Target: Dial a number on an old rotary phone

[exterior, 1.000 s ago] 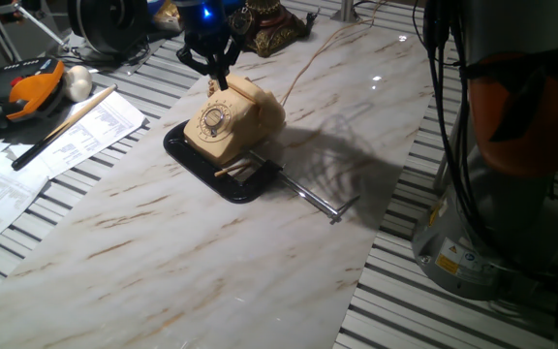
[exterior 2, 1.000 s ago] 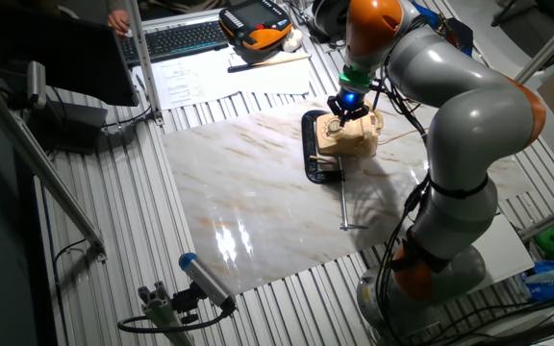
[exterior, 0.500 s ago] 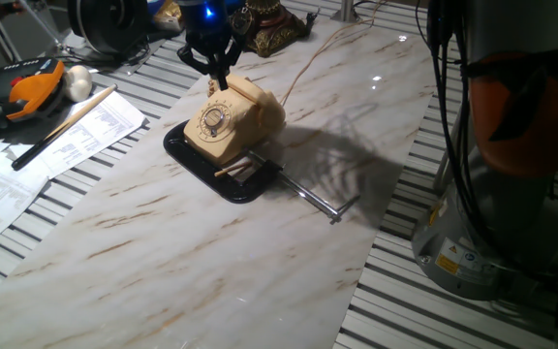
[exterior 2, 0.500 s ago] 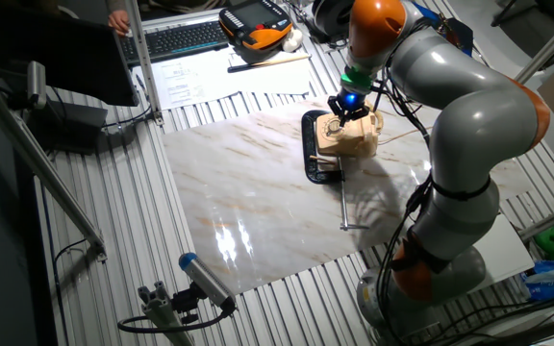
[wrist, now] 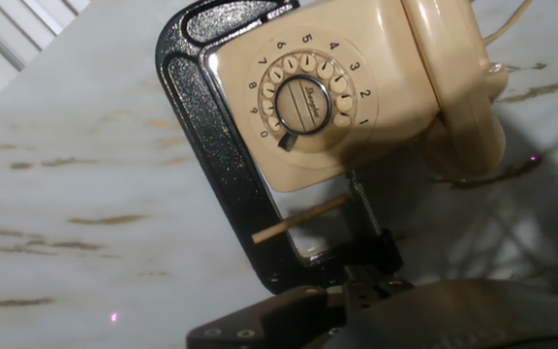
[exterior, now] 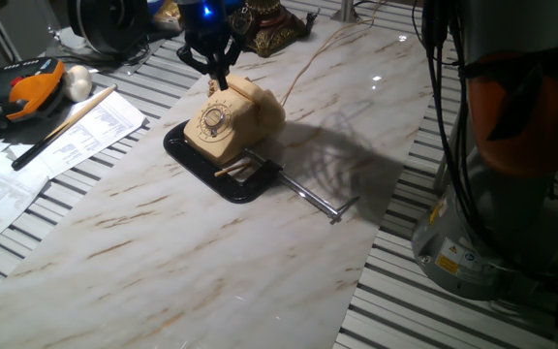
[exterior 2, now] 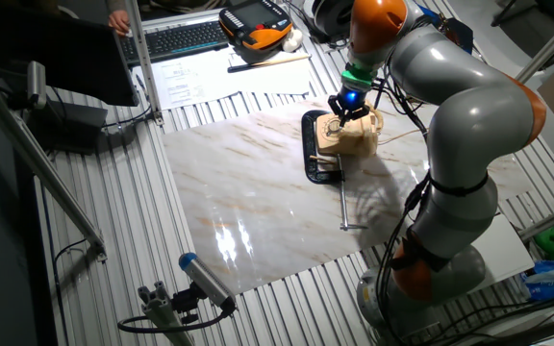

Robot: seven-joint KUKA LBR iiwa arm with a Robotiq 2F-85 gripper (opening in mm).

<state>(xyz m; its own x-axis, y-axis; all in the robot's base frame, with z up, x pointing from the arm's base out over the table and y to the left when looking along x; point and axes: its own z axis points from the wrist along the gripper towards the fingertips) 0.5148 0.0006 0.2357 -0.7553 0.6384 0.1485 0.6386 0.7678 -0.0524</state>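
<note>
phone pinned, gripper parked over the handset end

going l to r on the marble slab (exterior: 163, 252): papers (exterior: 27, 165) and a wooden stick (exterior: 66, 124) off the left edge, not part of this. then the clamp (wrist: 206, 165), black c-frame lying flat w/ the phone (exterior: 229, 118) sitting inside it. my read: clamp is there so the phone can't slide or spin when the dial gets dragged round. screw rod (exterior: 313, 199) runs out to the right of it, and a short wooden peg (wrist: 300, 217) lies across the clamp opening by the screw.

phone sits upper-middle of the slab, dial (wrist: 308, 95) on the sloped face, handset (wrist: 453, 68) across the back, cord (exterior: 308, 58) trailing off toward the far edge. in hand view the dial is upper centre, digits readable, finger stop at lower left of the wheel.

gripper (exterior: 216, 70) hangs right above the back/top of the phone, pointing down. looks empty, nothing carried. fingers appear close together, but whether they're fully shut or a bit parted, can't tell; hand view doesn't show the tips clearly. contact w/ the phone: none, held some way above it. i judge no dial hole is engaged yet.
</note>
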